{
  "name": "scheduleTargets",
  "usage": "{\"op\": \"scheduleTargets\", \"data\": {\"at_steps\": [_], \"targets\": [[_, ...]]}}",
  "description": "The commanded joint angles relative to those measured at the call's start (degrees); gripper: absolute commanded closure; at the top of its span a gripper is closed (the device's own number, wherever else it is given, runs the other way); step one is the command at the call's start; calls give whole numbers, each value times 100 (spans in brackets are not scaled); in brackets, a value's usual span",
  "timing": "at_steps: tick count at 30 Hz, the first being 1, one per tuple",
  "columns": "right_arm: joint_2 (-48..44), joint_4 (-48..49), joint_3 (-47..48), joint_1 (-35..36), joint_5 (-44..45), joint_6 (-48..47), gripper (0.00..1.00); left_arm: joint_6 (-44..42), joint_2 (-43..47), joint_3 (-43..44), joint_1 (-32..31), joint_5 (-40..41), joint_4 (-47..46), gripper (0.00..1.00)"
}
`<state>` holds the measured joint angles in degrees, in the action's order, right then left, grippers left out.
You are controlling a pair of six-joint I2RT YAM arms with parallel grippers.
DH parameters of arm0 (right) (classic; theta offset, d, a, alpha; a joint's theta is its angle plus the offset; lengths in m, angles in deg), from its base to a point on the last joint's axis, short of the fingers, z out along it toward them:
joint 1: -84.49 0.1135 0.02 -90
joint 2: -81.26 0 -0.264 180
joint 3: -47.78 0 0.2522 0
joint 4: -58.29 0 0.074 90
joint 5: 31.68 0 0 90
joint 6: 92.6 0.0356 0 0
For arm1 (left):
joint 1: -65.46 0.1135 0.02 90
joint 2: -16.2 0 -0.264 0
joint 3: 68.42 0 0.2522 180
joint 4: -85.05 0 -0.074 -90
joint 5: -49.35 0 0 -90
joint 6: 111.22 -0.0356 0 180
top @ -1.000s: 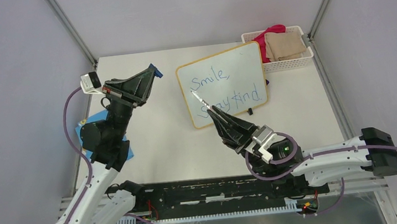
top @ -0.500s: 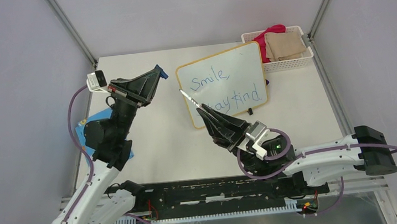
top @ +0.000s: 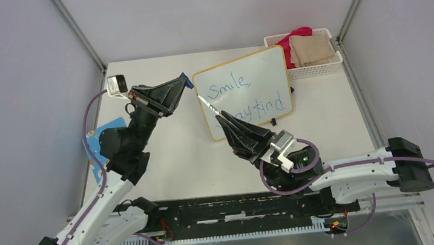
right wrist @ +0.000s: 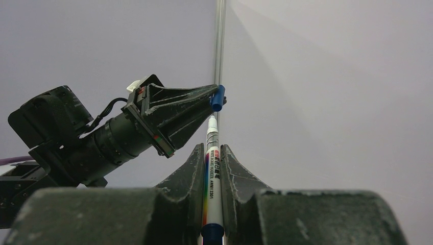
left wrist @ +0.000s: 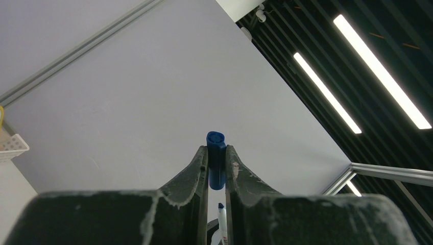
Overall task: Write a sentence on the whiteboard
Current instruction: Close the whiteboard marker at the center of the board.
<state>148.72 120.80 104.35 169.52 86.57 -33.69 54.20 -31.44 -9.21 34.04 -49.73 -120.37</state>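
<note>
My right gripper (right wrist: 212, 148) is clamped nearly closed on a white whiteboard marker (right wrist: 211, 171) with a rainbow-striped label. The marker's uncapped tip sticks out past the fingertips. My left gripper (left wrist: 217, 151) is pinched just as tight on the blue marker cap (left wrist: 216, 162), which pokes out above the fingers. From the right wrist view the tip sits just under the cap, very near it, but I can't tell if they touch.

From above, both grippers meet beside the left edge of the whiteboard (top: 264, 69), and the marker crosses that edge. The board lies tilted on the white table (top: 187, 156), right of centre toward the back. The sentence (top: 230, 87) is on it in blue, "Smile," above "Stay kind".

A white basket (top: 318, 69) sits just behind the board's right corner, holding a tan cloth (top: 311, 48) and a pink one (top: 294, 34). A blue card (top: 105, 127) lies at the table's left edge, partly under my left arm.
</note>
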Motion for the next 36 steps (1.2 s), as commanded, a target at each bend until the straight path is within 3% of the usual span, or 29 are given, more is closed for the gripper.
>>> {"op": "scheduleTargets", "data": {"at_steps": [1,36], "targets": [[-4,283,237,-39,-5,63,100,127,33,60,-74,40,-313,98],[117,213,404,-67,4,33,100,67,121,9,-170,-28,-307,98]]}}
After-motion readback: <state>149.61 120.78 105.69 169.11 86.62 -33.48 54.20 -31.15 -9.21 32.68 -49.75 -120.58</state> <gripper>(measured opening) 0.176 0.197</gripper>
